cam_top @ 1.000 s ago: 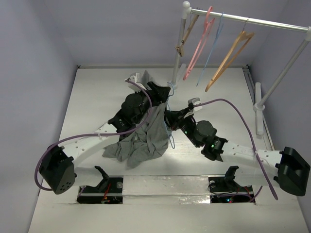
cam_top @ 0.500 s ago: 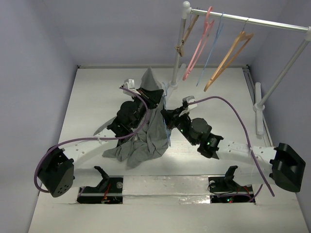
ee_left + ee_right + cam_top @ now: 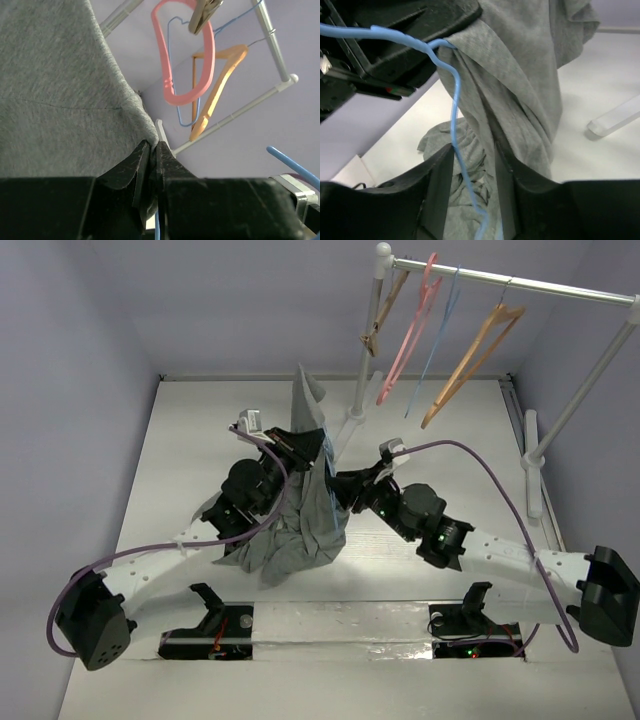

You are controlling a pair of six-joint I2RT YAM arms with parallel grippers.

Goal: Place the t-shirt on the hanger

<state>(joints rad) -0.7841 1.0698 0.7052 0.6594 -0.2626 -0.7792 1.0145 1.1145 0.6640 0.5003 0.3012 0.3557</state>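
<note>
The grey t-shirt (image 3: 300, 530) is pulled up into a peak, its lower part heaped on the white table. My left gripper (image 3: 300, 445) is shut on a fold of the cloth near that peak; in the left wrist view the grey fabric (image 3: 60, 100) is pinched between the jaws (image 3: 152, 145). The light-blue hanger (image 3: 454, 125) runs as a thin wire from the left gripper down between the jaws of my right gripper (image 3: 472, 150). Those jaws stand apart, open, with the wire against one finger (image 3: 440, 185) and shirt cloth (image 3: 520, 90) beside it. My right gripper (image 3: 345, 488) sits just right of the shirt.
A white rail on posts (image 3: 365, 350) stands at the back right. It carries a pink hanger (image 3: 410, 330), a thin blue hanger (image 3: 440, 325), a tan wooden hanger (image 3: 470, 350) and a tan clip (image 3: 380, 325). The rack's foot (image 3: 533, 460) lies by the right wall.
The left gripper has shut on the shirt and lifted it higher and to the left. The right gripper has opened around the hanger wire.
</note>
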